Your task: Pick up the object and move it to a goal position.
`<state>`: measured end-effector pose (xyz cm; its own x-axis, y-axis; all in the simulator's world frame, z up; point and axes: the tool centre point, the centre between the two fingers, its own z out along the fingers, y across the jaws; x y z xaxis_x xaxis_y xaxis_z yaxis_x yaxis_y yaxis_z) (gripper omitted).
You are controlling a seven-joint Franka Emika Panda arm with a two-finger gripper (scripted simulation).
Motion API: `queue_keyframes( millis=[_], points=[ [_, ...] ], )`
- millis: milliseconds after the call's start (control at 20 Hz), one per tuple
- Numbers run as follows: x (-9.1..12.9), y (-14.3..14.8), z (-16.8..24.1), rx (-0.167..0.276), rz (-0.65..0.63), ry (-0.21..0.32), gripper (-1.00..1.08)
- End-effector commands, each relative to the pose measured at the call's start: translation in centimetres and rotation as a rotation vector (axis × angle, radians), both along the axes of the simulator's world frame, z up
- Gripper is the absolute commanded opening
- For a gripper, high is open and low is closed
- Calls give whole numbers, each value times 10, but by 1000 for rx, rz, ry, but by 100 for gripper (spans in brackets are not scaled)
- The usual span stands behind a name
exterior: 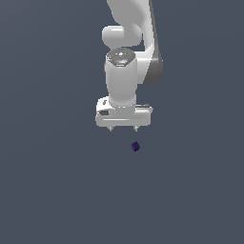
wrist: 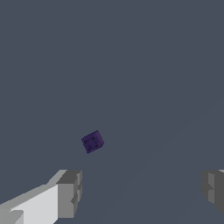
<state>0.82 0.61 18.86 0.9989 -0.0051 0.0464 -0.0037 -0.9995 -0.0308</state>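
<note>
Plainly the tool [exterior: 123, 128] hangs with its fingers [wrist: 70, 194] spread wide, not yet around the cube [exterior: 136, 146], which lies free on the tabletop [exterior: 47, 190], its edges in view, just beside the fingertips.

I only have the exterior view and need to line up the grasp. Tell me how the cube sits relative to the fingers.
Observer: In the wrist view the dark purple cube lies ahead of the fingers, not between them, and nearer one finger than the other.
Operator: Report the gripper state.
Observer: The gripper is open; the wrist view shows a wide gap between the two fingers, far wider than the cube.
Operator: Describe the cube's orientation.
Observer: It sits rotated, its edges at an angle to the line between the fingers, and the wrist view shows small dark dots on its upper face.
</note>
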Motion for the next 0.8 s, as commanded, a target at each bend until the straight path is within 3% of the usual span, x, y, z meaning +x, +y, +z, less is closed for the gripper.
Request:
queue_keyframes(
  millis=[0,750],
  points=[
    [0,0,0,0,0,0,100],
    [-6,-11,-16,-3,-56,27,100]
  ],
)
